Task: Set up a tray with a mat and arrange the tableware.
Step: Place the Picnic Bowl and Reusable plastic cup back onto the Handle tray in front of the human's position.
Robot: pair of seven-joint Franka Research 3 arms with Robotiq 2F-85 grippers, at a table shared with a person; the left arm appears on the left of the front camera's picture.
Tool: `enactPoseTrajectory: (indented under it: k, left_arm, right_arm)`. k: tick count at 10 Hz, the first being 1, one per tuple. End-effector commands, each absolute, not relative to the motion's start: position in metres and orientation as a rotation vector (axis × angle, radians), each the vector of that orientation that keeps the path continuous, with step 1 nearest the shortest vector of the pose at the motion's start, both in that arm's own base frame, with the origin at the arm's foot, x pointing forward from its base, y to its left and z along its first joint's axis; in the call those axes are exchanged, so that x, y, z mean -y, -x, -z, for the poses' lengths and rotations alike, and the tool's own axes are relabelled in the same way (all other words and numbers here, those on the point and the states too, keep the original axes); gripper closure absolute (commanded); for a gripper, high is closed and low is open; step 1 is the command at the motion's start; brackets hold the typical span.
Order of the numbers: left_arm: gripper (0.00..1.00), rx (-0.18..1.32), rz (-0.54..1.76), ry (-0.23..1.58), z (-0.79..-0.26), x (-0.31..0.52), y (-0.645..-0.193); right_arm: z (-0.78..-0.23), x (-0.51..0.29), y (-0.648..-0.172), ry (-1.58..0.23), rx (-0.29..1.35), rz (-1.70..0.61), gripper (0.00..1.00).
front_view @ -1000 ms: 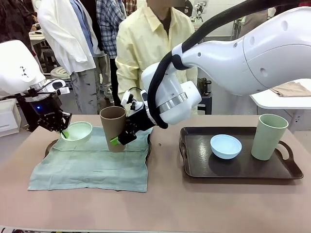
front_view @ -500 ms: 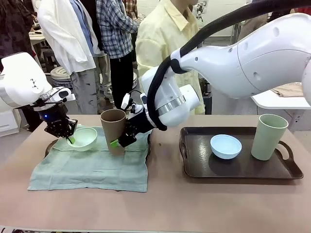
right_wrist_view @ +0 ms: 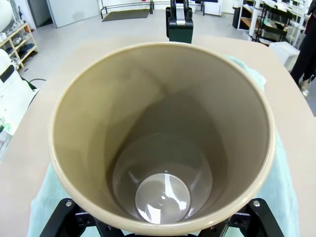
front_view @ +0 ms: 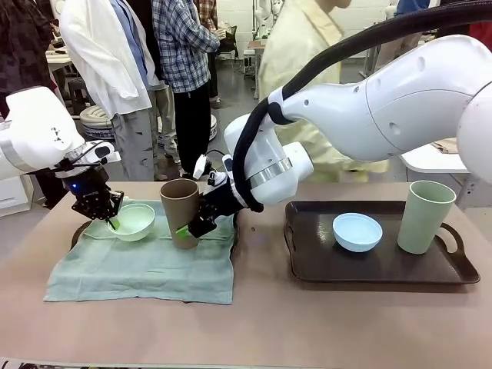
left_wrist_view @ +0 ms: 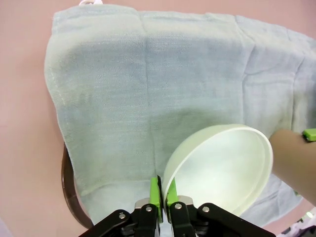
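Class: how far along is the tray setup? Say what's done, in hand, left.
Done: the mat covers the left tray. In hand: left gripper pinches the mint bowl, right gripper holds the brown tumbler. Left: blue bowl and sage tumbler sit on the other tray.

Table [front_view: 254, 330]: you have one flat, matte tan top running the full width of the front view. To your right, directly on it, lies the right tray [front_view: 307, 269], dark brown with a raised rim and a cut-out handle at each end, set roughly square to the near edge. Well apart, to your left, lies the left tray [front_view: 78, 231], also dark; you see its end handle and a strip of rim at the cloth's edges. A pale green cloth mat [front_view: 146, 265] is draped over it. The mat spills past the tray's curved rim [left_wrist_view: 66, 182] and rests on the bare tabletop [left_wrist_view: 24, 123].
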State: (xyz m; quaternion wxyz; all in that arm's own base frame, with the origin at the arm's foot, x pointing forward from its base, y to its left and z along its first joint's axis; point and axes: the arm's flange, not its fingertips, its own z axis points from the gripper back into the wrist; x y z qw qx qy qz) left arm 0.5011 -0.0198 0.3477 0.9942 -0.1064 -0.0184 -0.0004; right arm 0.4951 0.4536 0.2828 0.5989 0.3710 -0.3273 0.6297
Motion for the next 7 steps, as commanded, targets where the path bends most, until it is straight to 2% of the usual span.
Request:
enactPoseTrajectory:
  k: [1, 2, 3, 4, 5, 6, 7]
  left_arm:
    - [0.36, 0.027, -0.013, 0.223, -0.346, 0.021, -0.505]
    - [0.00, 0.019, -0.019, 0.213, -0.347, 0.021, -0.505]
    - [0.32, 0.001, -0.027, 0.196, -0.348, 0.020, -0.505]
    - [0.00, -0.007, -0.036, 0.185, -0.350, 0.018, -0.505]
    - [0.12, -0.012, -0.039, 0.174, -0.352, 0.014, -0.504]
    - [0.00, -0.013, -0.037, 0.167, -0.357, 0.009, -0.500]
    - [0.00, -0.009, -0.035, 0.166, -0.360, 0.006, -0.500]
  right_arm:
    - [-0.279, -0.452, -0.492, -0.864, 0.790, -1.462, 0.00]
    - [-0.285, -0.451, -0.490, -0.834, 0.768, -1.467, 0.00]
    - [-0.289, -0.450, -0.487, -0.793, 0.722, -1.457, 0.00]
    - [-0.293, -0.448, -0.484, -0.733, 0.655, -1.459, 0.00]
    - [-0.298, -0.443, -0.480, -0.667, 0.587, -1.448, 0.00]
    - [-0.303, -0.436, -0.476, -0.605, 0.527, -1.429, 0.00]
    - [-0.305, -0.427, -0.475, -0.569, 0.490, -1.397, 0.00]
